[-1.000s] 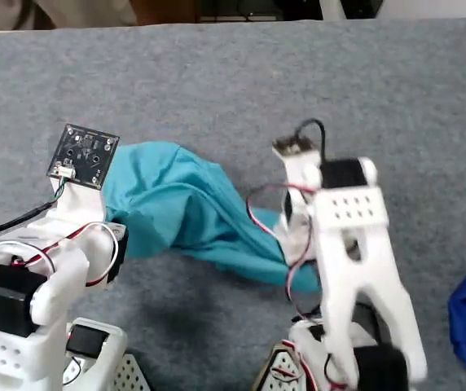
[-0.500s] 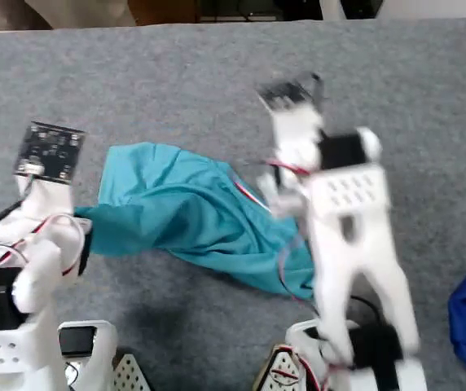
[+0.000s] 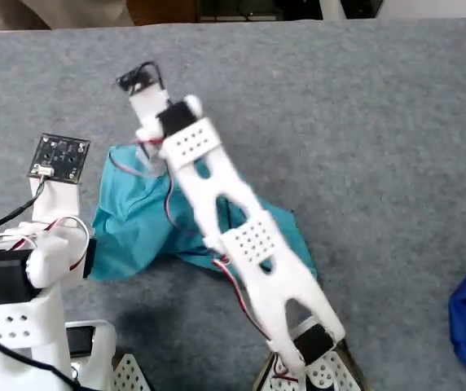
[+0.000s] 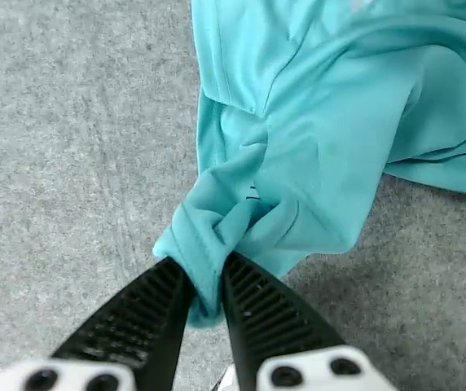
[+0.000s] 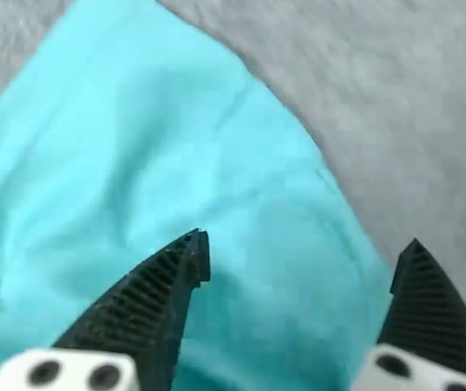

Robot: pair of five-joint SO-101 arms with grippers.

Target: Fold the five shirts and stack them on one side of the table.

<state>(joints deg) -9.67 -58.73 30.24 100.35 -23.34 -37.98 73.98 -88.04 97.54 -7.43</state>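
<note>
Your left gripper (image 4: 204, 273) is clamped on a bunched corner of the teal shirt (image 4: 323, 122). The fold is squeezed between the two black fingers (image 4: 151, 309) and fills the narrow gap between them. From that pinch the shirt fans out, rumpled, over the grey table (image 4: 54, 122).

Your right gripper (image 5: 306, 244) is spread wide and has hold of nothing. It hangs over the shirt (image 5: 135, 163), which lies beneath and between the fingers (image 5: 160, 293). The cloth's edge runs close by one fingertip, with bare table (image 5: 428, 98) just beyond it. You cannot tell from here whether the tips touch the cloth.

From above, the shirt (image 3: 131, 220) lies crumpled on the left half of the table (image 3: 380, 122), near the front. The right arm (image 3: 249, 236) stretches diagonally across it from its base at the front edge and covers the shirt's middle. That leaves you two patches: a larger one toward the left arm and a small one on the arm's far side. The left arm (image 3: 21, 277) stands at the shirt's left edge, and its white gripper body hides the pinch in this view. The right gripper is likewise tucked under its own wrist.

At the table's right edge, well apart from the shirt, sits a blue cloth (image 3: 465, 322). The frame cuts it off, so you cannot make out its shape.
</note>
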